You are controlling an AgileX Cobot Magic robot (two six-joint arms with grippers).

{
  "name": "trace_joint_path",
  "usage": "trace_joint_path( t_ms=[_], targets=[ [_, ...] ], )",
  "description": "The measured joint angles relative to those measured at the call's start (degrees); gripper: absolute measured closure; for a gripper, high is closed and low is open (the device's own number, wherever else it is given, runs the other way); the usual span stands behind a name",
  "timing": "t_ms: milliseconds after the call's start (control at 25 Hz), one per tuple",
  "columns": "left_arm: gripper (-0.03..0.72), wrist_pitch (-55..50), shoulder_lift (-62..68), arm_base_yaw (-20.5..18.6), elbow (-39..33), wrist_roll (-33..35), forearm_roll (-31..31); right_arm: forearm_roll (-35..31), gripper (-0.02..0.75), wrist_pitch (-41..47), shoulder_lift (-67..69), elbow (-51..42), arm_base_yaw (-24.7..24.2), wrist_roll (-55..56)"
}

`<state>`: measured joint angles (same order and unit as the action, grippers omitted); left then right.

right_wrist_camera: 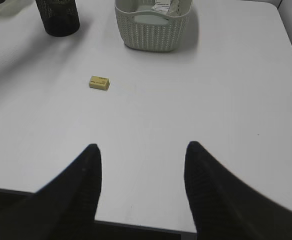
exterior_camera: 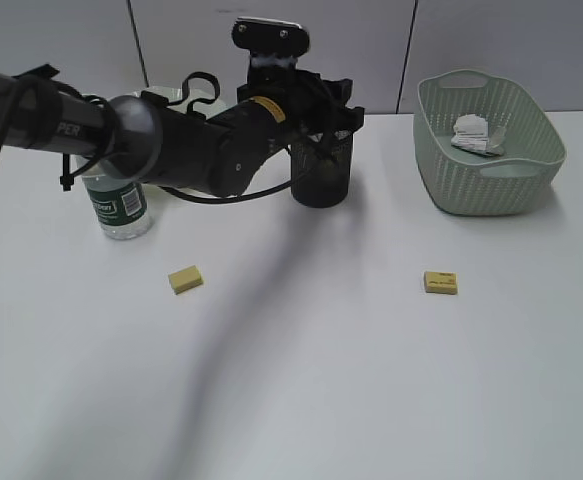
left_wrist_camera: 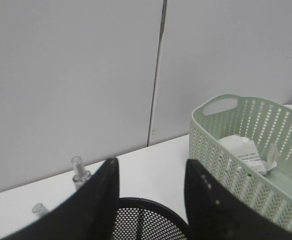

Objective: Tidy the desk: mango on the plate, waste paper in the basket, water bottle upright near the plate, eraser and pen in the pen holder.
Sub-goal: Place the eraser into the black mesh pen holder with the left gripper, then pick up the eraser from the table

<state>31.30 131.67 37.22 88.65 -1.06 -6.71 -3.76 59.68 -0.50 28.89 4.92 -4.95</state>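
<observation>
- The left arm (exterior_camera: 161, 135), black with a grey joint, reaches across the plain white desk (exterior_camera: 301, 380) from the left side and covers much of the back left area, hiding whatever lies behind it there.
- The left gripper (left_wrist_camera: 152, 200) hangs directly above the black metal-mesh pen holder (exterior_camera: 321, 170); in the left wrist view its two dark fingers (left_wrist_camera: 103, 200) stand apart with nothing between them, and the holder's rim shows in the gap.
- Two clear tube-like tips (left_wrist_camera: 79, 170) poke up beside the left finger in that view; what they belong to cannot be told.
- The small clear water bottle (exterior_camera: 119, 205) with the dark green label stands upright at the left, its top hidden behind the arm.
- Two small yellow block erasers lie on the bare desk: one (exterior_camera: 185, 279) in front of the bottle, the other (exterior_camera: 440, 283) in front of the basket, well apart from each other.
- The pale sage-green woven-pattern basket (exterior_camera: 491, 175) sits at the back right, holding the crumpled white waste paper (exterior_camera: 478, 135) with printed text.
- The pen holder's inside cannot be made out.
- The right gripper (right_wrist_camera: 141, 170) hovers over the near edge of the desk, its dark fingers spread wide and empty.
</observation>
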Motion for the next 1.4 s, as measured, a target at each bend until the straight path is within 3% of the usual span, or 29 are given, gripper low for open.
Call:
trace_joint_path(
  t_ms=[680, 840, 1040, 1200, 1400],
  targets=[
    [0.303, -3.8, -9.0, 0.0, -0.1, -0.2, 2.4, 0.0, 0.312, 0.0, 0.0, 0.0, 0.0, 0.0],
    [0.303, -15.4, -13.9, 0.0, -0.1, -0.2, 2.9, 0.0, 0.312, 0.0, 0.0, 0.0, 0.0, 0.0],
    [0.303, -37.9, -21.9, 0.0, -0.1, -0.2, 5.5, 0.0, 0.312, 0.0, 0.0, 0.0, 0.0, 0.0],
    [0.303, -56.3, -28.4, -0.1, -0.1, -0.2, 5.1, 0.0, 0.312, 0.0, 0.0, 0.0, 0.0, 0.0],
    [0.303, -72.2, -35.7, -0.3, -0.1, -0.4, 2.8, 0.0, 0.312, 0.0, 0.0, 0.0, 0.0, 0.0]
  ],
)
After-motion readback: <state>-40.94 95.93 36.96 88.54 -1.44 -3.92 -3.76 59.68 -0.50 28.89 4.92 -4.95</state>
